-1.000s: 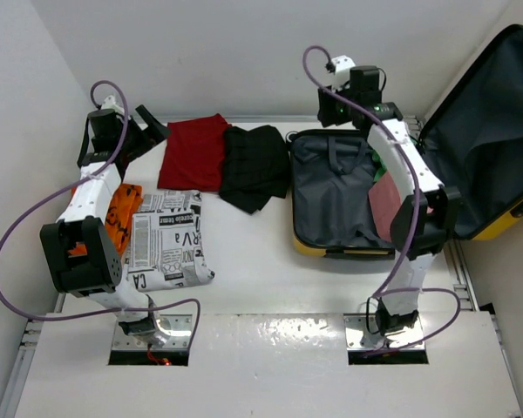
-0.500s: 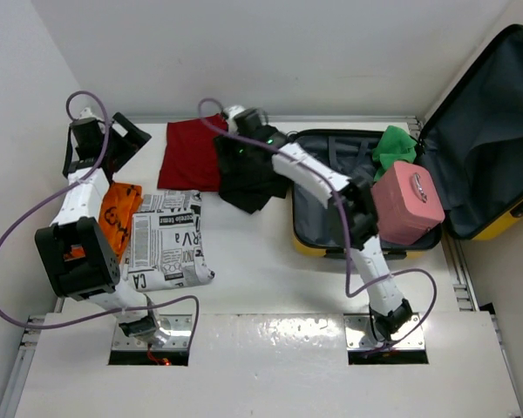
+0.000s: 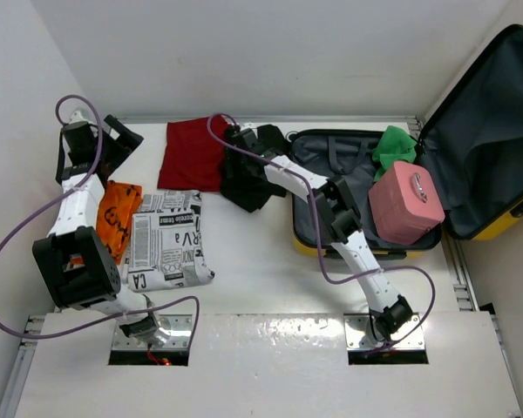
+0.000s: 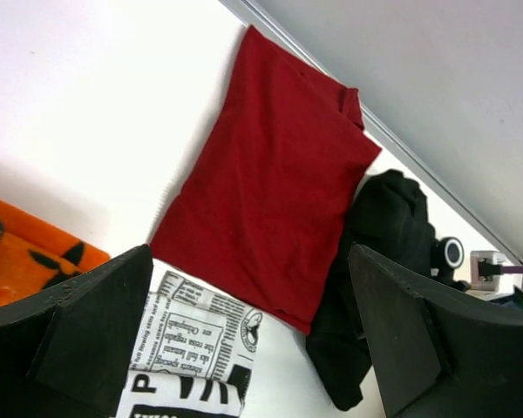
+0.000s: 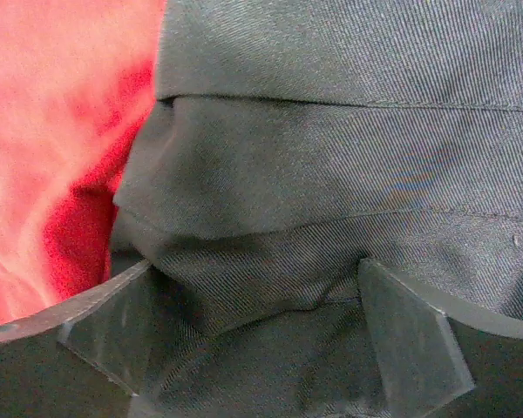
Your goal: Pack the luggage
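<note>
Just right of the black garment (image 3: 248,187), the yellow luggage (image 3: 488,131) lies open, a pink case (image 3: 405,202) inside. Right gripper (image 5: 257,296), jaws wide, sits over that garment, perhaps touching it, holding nothing. Left gripper (image 4: 253,331) hangs spread and empty, far left.

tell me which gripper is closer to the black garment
Right. The right gripper is directly over the black garment, close above its folds. The left gripper is off to its left, with the red garment lying between.
</note>
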`<state>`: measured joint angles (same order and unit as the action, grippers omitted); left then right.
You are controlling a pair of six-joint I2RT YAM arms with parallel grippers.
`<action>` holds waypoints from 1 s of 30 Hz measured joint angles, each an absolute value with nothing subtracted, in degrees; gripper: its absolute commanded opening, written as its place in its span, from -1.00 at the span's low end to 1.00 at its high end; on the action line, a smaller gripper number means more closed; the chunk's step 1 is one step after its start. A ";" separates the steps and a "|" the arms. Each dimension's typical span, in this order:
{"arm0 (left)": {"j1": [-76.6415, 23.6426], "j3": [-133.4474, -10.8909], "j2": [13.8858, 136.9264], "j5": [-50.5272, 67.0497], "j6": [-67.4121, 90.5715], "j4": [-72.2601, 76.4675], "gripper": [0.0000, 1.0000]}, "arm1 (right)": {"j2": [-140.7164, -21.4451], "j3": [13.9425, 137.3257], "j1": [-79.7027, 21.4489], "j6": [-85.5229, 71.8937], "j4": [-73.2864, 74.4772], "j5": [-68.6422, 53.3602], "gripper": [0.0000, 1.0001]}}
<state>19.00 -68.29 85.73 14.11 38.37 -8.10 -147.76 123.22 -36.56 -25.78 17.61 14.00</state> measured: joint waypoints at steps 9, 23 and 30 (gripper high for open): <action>19.99 -68.23 85.73 13.87 38.22 -8.12 1.00 | -149.86 125.95 -36.10 -26.15 15.59 11.97 -1.00; 19.97 -67.94 85.76 15.97 38.57 -7.27 1.00 | -115.13 101.69 -21.12 -29.69 17.26 -11.03 -1.00; 18.33 -67.94 86.61 16.80 39.72 -6.04 1.00 | -100.42 93.17 -3.40 -32.62 22.63 -12.75 -1.00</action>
<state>18.33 -67.94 86.61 16.80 39.72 -6.04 -100.42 93.17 -3.40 -32.62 22.63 -12.75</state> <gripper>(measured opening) 0.997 0.012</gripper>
